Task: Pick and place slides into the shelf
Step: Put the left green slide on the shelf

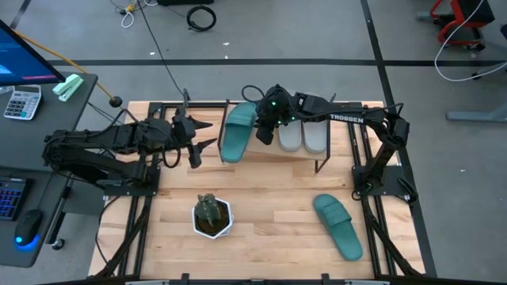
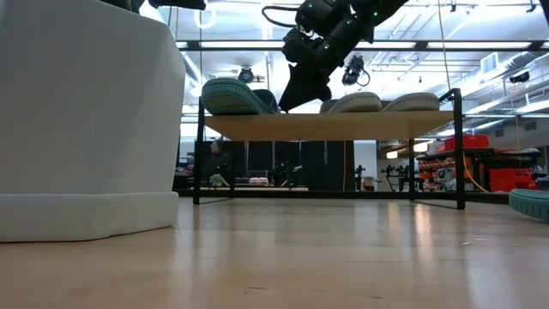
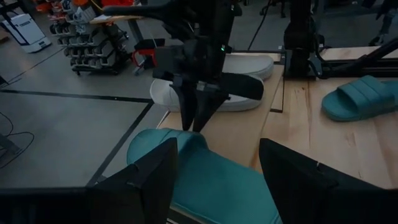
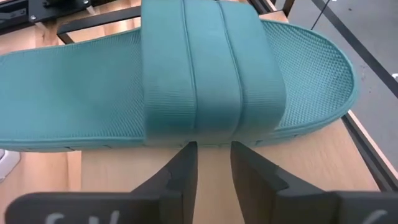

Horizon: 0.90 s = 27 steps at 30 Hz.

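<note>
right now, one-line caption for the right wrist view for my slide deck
Right gripper, fingers slightly apart, just off the teal slide lying on the wooden shelf.

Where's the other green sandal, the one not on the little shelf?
In the high view, the second teal slide lies alone on the table near its front right corner, right of the potted plant.

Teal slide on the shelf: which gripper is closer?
Right. The right gripper sits at the teal slide strap edge, fingers slightly apart; the left gripper waits off the shelf end.
</note>
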Each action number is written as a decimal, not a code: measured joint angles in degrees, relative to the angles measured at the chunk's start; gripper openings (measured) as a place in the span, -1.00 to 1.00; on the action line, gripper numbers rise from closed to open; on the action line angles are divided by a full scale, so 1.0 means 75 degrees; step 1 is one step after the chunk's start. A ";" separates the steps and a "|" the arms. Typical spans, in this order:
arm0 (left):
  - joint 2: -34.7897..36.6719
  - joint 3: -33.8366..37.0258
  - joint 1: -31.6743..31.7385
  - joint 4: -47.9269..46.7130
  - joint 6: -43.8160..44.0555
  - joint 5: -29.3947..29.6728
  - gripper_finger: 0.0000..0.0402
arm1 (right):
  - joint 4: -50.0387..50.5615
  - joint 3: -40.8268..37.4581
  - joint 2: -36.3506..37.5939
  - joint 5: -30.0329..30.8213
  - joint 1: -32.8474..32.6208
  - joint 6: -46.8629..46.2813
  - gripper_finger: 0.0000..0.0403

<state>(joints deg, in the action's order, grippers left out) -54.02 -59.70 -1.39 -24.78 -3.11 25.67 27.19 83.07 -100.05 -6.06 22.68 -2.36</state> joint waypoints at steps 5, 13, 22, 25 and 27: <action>0.0000 0.0000 0.0000 0.0024 0.0000 0.0000 0.15 | -0.0003 0.0000 -0.0047 0.0005 0.0012 0.0136 -0.49; 0.0000 0.0000 0.0000 0.0141 -0.0054 0.0000 0.15 | -0.0146 0.0000 -0.0047 0.0140 0.0012 0.0331 -0.58; 0.0000 0.0000 0.0000 0.0138 -0.0058 0.0000 0.15 | -0.0353 0.0000 -0.0047 0.0131 0.0012 0.0346 -0.63; 0.0000 0.0000 0.0000 0.0138 -0.0060 0.0000 0.15 | -0.0342 0.0000 -0.0047 0.0129 0.0012 0.0332 -0.63; 0.0000 0.0000 0.0000 0.0138 -0.0070 0.0000 0.15 | -0.0275 0.0000 -0.0047 0.0125 0.0012 0.0337 -0.62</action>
<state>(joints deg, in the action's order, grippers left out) -54.02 -59.70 -1.39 -23.75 -3.64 25.67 25.13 83.07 -100.40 -5.13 22.76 0.16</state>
